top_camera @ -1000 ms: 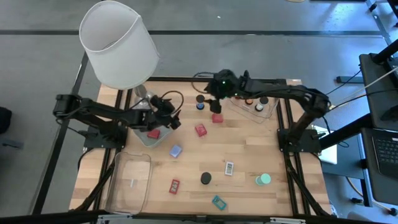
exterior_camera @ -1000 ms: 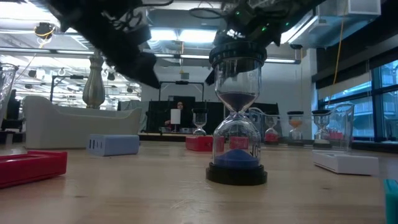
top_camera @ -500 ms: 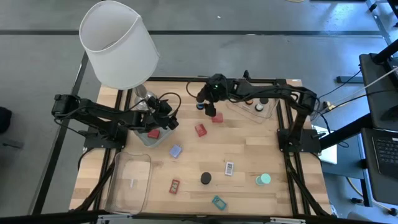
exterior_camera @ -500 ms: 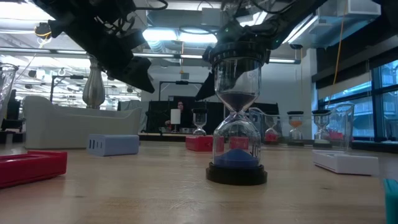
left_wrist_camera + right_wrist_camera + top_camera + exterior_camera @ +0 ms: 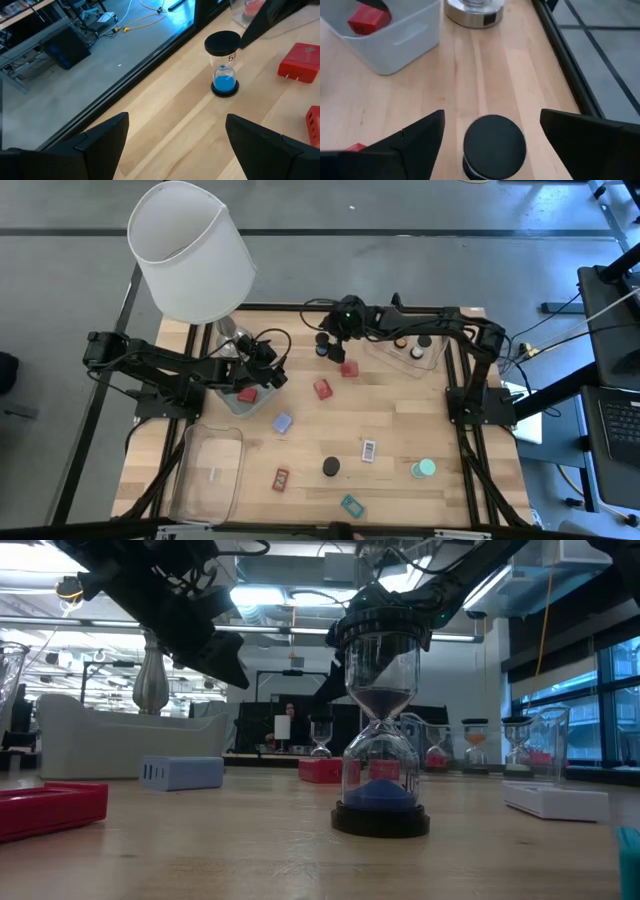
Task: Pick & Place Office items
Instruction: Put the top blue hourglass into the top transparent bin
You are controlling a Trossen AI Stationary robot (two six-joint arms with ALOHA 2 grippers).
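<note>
while spread wide over the far middle of the wooden table (image 5: 400, 420), right gripper (image 5: 331, 340) straddling the black cap of a blue-sand hourglass (image 5: 494, 146) without touching it, nothing held. left gripper (image 5: 272, 372) just as wide and empty, above the far right rim of the grey bin (image 5: 232, 402) by the lamp base (image 5: 474, 11), a red block (image 5: 368, 19) lying inside. open wood on both sides of the hourglass; table's far edge close behind it. two more red blocks (image 5: 323, 388) just beside, toward the middle. scattered well apart over the front half: blue block (image 5: 283, 422), white-labelled piece (image 5: 368, 450), another hourglass (image 5: 381, 730), green disc (image 5: 424, 469), teal piece (image 5: 351, 506).
</note>
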